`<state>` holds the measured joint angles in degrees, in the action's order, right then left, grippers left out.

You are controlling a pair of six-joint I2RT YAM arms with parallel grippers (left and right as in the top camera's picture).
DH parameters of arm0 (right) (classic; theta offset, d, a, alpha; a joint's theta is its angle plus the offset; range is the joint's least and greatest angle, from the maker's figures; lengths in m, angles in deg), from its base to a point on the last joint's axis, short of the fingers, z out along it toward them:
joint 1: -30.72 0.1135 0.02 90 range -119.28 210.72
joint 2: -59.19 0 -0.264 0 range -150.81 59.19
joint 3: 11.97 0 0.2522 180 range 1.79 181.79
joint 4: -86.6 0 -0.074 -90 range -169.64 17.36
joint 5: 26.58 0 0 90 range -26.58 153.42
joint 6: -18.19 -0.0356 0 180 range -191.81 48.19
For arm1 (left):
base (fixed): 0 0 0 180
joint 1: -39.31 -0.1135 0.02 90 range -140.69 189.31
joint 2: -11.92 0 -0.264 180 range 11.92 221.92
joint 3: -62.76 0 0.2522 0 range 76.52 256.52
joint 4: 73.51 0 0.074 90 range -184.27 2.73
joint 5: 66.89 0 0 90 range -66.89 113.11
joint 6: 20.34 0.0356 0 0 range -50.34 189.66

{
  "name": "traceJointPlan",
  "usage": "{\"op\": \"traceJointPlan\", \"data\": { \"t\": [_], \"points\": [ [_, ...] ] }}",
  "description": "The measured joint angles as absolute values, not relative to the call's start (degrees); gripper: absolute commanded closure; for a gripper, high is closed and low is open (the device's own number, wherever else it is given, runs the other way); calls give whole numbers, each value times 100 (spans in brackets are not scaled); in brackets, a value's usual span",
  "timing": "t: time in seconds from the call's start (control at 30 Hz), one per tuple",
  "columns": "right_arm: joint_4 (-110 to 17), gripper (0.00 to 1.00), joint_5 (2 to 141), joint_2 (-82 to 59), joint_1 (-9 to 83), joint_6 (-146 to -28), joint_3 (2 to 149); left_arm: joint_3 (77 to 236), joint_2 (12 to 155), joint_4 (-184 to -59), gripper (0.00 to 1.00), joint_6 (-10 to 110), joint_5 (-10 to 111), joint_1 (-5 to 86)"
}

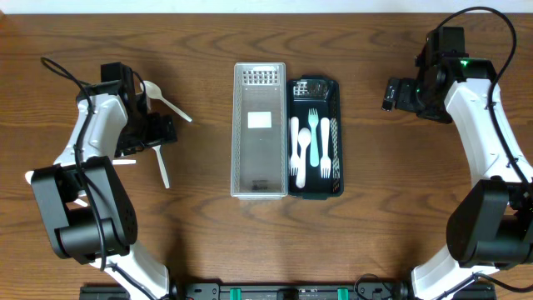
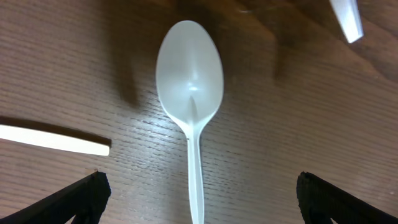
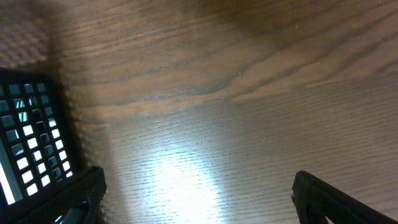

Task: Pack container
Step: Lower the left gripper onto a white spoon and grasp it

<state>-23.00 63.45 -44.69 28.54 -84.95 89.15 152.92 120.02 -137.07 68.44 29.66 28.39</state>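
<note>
A clear plastic container (image 1: 259, 133) stands at the table's middle. A dark teal container (image 1: 336, 137) sits against its right side and holds several white and teal forks and spoons (image 1: 310, 143). My left gripper (image 1: 161, 130) is open among loose white cutlery at the left. In the left wrist view a white spoon (image 2: 189, 74) lies bowl up on the wood, and its handle runs between the open jaws (image 2: 199, 205). My right gripper (image 1: 390, 93) is open and empty to the right of the dark container. In the right wrist view the jaws (image 3: 199, 199) hang over bare wood.
A white spoon (image 1: 164, 102) lies above the left gripper, a white utensil (image 1: 162, 167) below it and a short white piece (image 1: 125, 161) to its left. Two more white handle ends (image 2: 56, 138) (image 2: 345, 17) show in the left wrist view. The dark container's grid wall (image 3: 25, 143) shows in the right wrist view.
</note>
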Motion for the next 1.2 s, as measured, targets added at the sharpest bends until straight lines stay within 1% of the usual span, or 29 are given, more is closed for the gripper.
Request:
{"op": "traceJointPlan", "data": {
  "t": [0.83, 1.2],
  "points": [
    [-2291, 1, 6345, -4471, 2854, -8495, 8915, 15292, 12653, -13694, 2, 6820, 3023, 2806],
    [-2291, 1, 6345, -4469, 2854, -8495, 8915, 15292, 12690, -13814, 2, 6820, 2990, 2806]
  ]
}}
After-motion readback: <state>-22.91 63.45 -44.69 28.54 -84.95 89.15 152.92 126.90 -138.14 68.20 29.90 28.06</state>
